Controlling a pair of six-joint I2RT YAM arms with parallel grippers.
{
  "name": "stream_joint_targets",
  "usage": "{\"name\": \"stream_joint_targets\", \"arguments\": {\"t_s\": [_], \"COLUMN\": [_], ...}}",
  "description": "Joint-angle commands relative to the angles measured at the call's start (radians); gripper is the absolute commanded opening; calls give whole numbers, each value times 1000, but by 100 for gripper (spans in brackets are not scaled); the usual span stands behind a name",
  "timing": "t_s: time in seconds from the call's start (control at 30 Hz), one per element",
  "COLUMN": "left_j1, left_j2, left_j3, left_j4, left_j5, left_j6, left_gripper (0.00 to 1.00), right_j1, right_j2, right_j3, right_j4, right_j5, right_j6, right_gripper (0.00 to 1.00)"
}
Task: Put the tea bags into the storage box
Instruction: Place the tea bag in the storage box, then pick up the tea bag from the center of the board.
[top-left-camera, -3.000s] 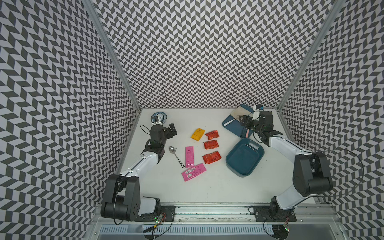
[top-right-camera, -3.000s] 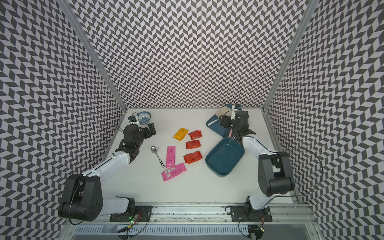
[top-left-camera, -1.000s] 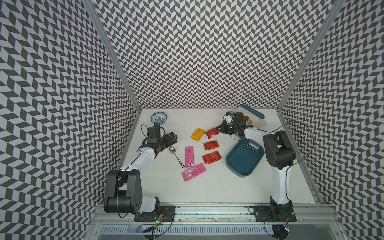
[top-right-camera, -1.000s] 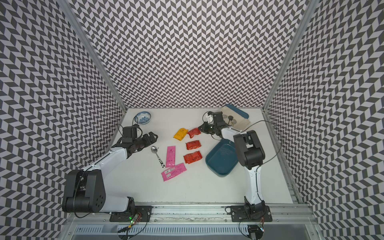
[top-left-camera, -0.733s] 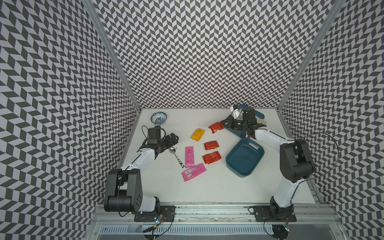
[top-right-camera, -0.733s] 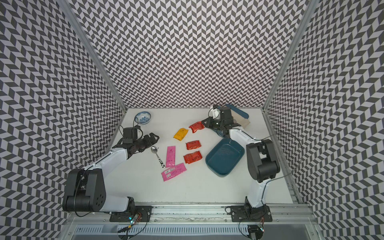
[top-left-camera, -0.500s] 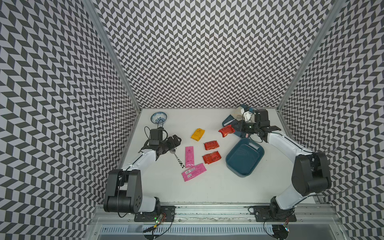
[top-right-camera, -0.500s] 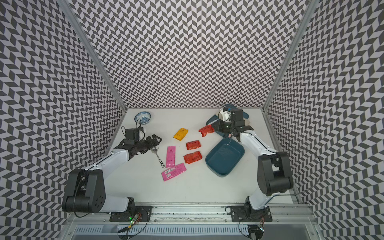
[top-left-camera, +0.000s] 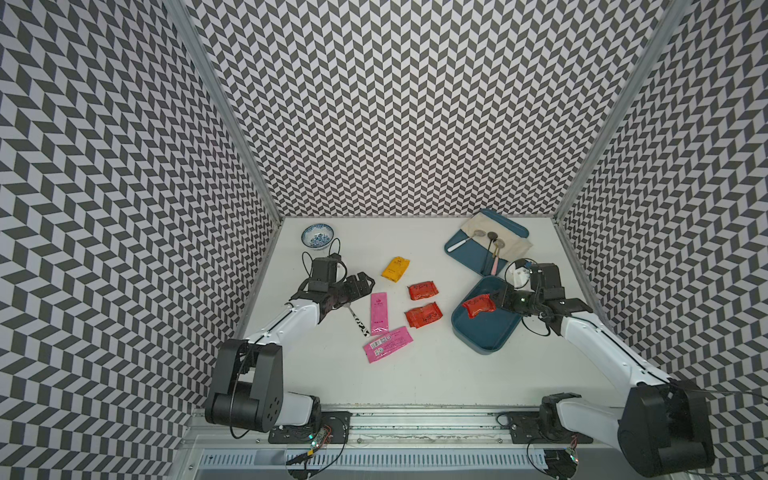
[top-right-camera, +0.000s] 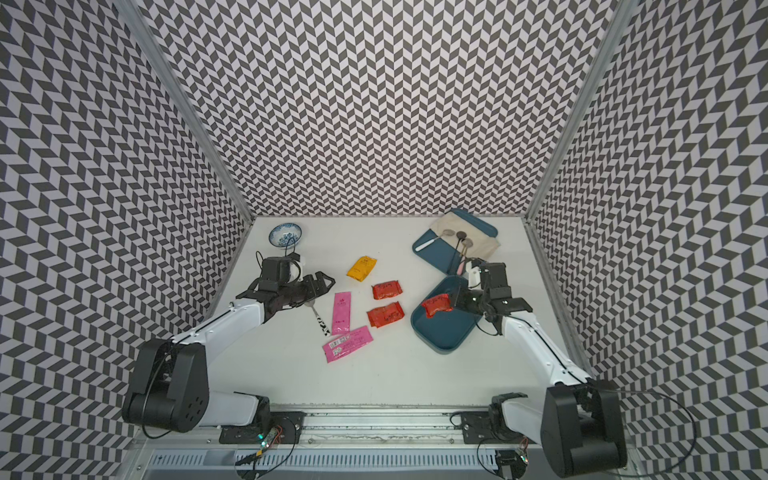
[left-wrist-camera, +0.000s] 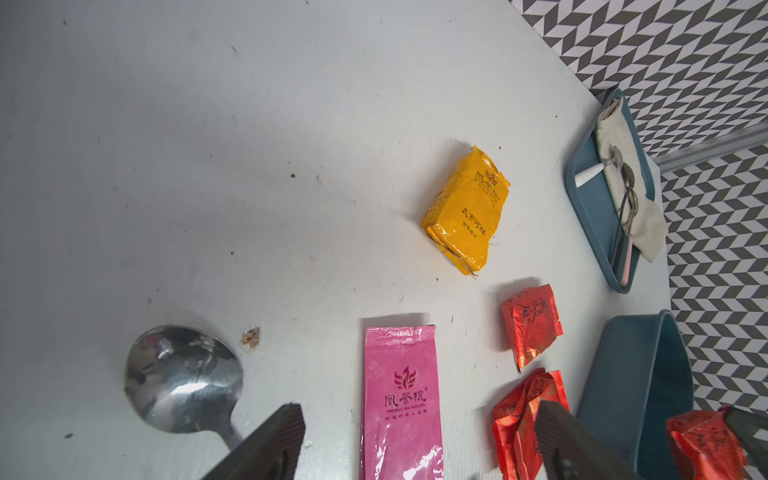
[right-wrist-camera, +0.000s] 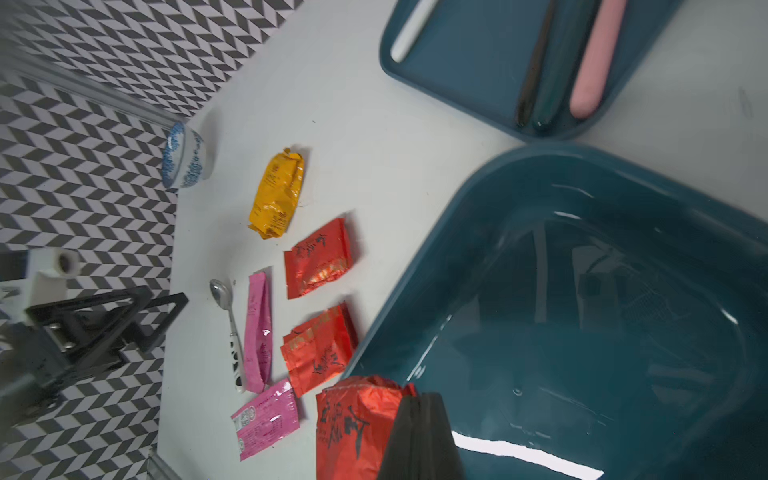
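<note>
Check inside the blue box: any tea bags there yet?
None lying in the box; its floor shows bare. The right pincer holds a red packet over its rim, hiding that corner.

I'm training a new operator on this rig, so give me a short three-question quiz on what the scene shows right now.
1. True or false: the left gripper is shut on the spoon.
2. What does the right gripper hold at the storage box rim? A) a yellow packet B) a red packet C) a pink sachet
3. How many tea bags lie on the table, outside the box?
Key: 1 false, its jaws stand open above the spoon; 2 B; 3 five.
</note>
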Motion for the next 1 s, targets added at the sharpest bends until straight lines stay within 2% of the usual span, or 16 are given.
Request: {"name": "stream_joint_targets", "arguments": {"t_s": [0.0,0.23,0.4,0.53,0.63,0.67,0.83,0.97], "left_j1": [-9,-11,-11,-10,-9,-9,-9,-8], "left_j2": [-52,-155,-213,-247,-263,-265,-270,-269], "left_j3": [-13,-82,-116,-130,-136,-138,-147,-146], "left_j4": [9,-16,-50,-63,-66,-65,-64,-71], "left_j5": [-7,-42,-68,-80,-80,-79,-63,-62], "left_j6": [2,4,12,11,8,8,-3,-5], "left_gripper": [92,92,92,92,92,92,93,93], "right_j1": [0,5,7,7,7,8,91,200], "right_j2": [-35,-42,-4,45,14,3,-25,52], "right_j3": [-84,-232,-241,-166,-116,-100,-18,83], "right_j4": [62,306,384,324,272,256,228,213], "right_j5": [34,-48,-19,40,76,83,81,85], "right_j6": [37,100,90,19,-6,-10,-2,16], "right_gripper": [0,0,0,23,43,46,48,48]}}
